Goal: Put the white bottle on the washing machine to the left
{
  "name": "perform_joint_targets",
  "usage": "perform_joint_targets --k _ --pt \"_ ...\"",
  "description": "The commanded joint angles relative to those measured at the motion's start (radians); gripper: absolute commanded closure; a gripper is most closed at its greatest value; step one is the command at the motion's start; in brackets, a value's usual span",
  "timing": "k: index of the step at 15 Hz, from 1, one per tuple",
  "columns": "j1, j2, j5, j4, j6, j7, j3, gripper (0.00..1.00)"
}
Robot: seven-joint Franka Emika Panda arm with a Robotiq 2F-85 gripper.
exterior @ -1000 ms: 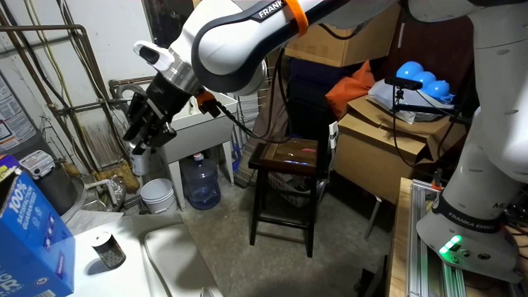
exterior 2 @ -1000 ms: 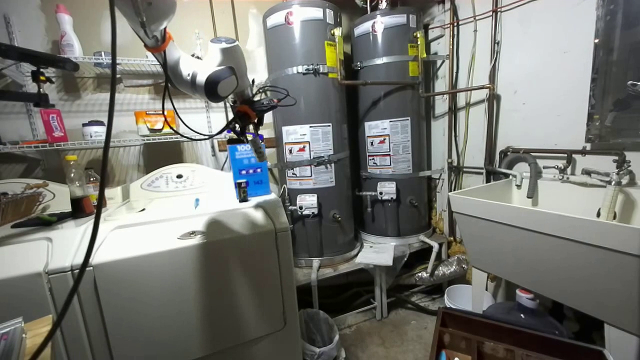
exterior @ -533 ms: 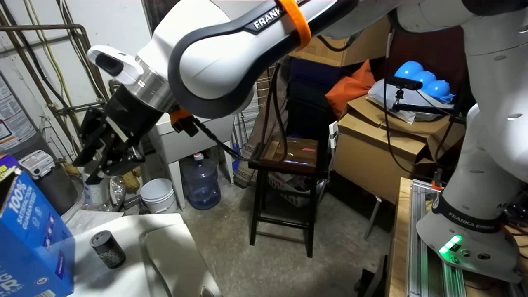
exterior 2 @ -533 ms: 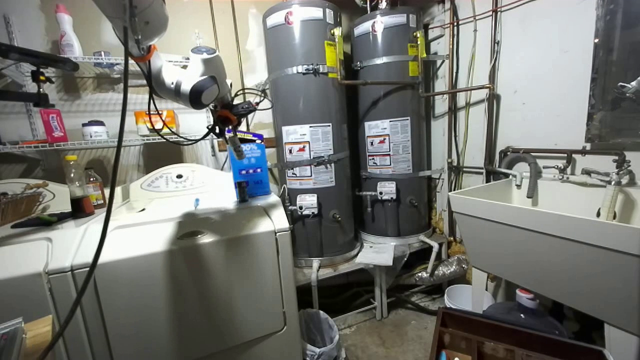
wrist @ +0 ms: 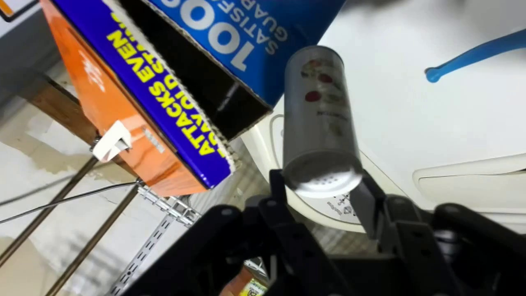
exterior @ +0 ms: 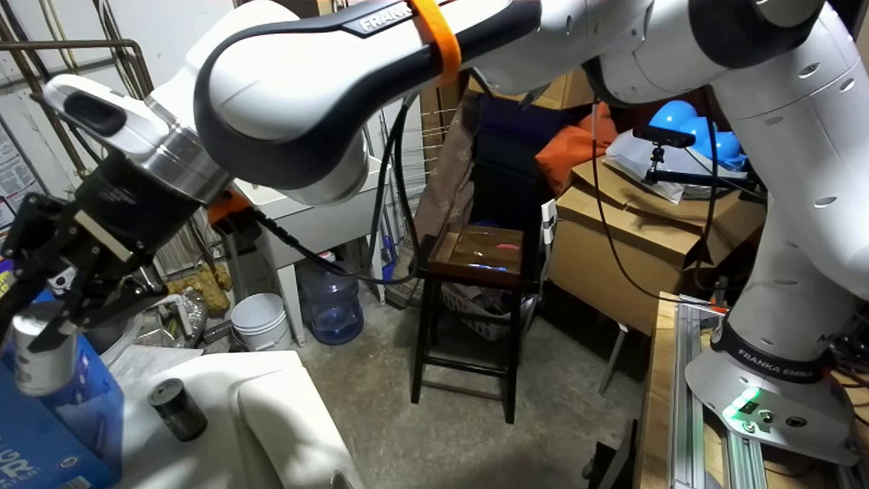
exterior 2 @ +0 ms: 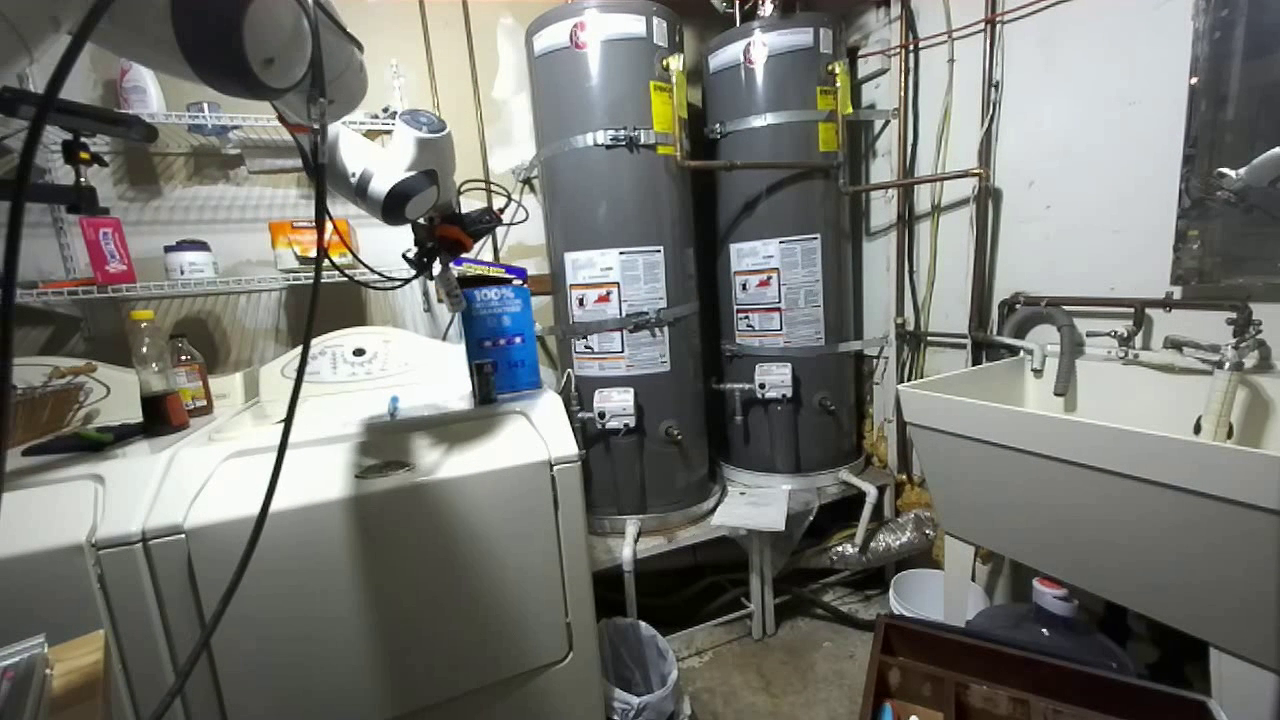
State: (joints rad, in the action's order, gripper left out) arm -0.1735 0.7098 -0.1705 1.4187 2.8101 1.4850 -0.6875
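Note:
The white bottle (wrist: 316, 119) is a printed white cylinder with small holes in the end nearest the wrist camera. My gripper (wrist: 321, 183) has its fingers on both sides of that end and holds it. In an exterior view the bottle (exterior: 44, 367) hangs tilted below the gripper (exterior: 28, 326), in front of the blue box. In an exterior view the bottle (exterior 2: 452, 293) is in the air above the washing machine (exterior 2: 470, 560), just left of the blue box. The machine's white top also shows in an exterior view (exterior: 227, 435) and the wrist view (wrist: 394, 90).
The blue box (exterior 2: 505, 345) stands open on the machine, close beside the bottle in the wrist view (wrist: 230, 37). A short dark cylinder (exterior: 178, 411) stands before it. A blue stick-like object (wrist: 472, 53) lies on the machine top. A shelf (exterior 2: 230, 285) runs behind.
The arm has swung left in both exterior views, carrying the bottle. It is now beside the blue box above the top. The dark cylinder and box have stayed.

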Motion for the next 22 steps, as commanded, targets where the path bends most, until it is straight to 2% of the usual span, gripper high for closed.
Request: perform_joint_targets --k 1,4,6,7,8,11,12,15,18,22 --pt "0.015 0.053 -0.017 -0.058 -0.150 0.008 -0.022 0.81" --pt "0.014 0.118 -0.011 -0.126 -0.255 0.092 -0.062 0.81" --pt "-0.013 0.157 0.009 -0.187 -0.298 0.149 -0.077 0.81" --pt "0.008 0.095 -0.004 -0.090 -0.244 0.090 -0.050 0.81" --pt "0.005 0.103 -0.004 -0.099 -0.249 0.096 -0.054 0.56" --pt "0.007 0.103 -0.004 -0.096 -0.249 0.095 -0.052 0.56" --pt "0.009 0.103 -0.004 -0.096 -0.249 0.095 -0.052 0.81" --pt "-0.096 0.146 0.011 -0.210 -0.313 0.026 0.002 0.81" --pt "-0.171 0.195 -0.003 -0.298 -0.389 0.008 0.002 0.81" --pt "-0.246 0.246 -0.012 -0.356 -0.384 -0.077 -0.001 0.81"
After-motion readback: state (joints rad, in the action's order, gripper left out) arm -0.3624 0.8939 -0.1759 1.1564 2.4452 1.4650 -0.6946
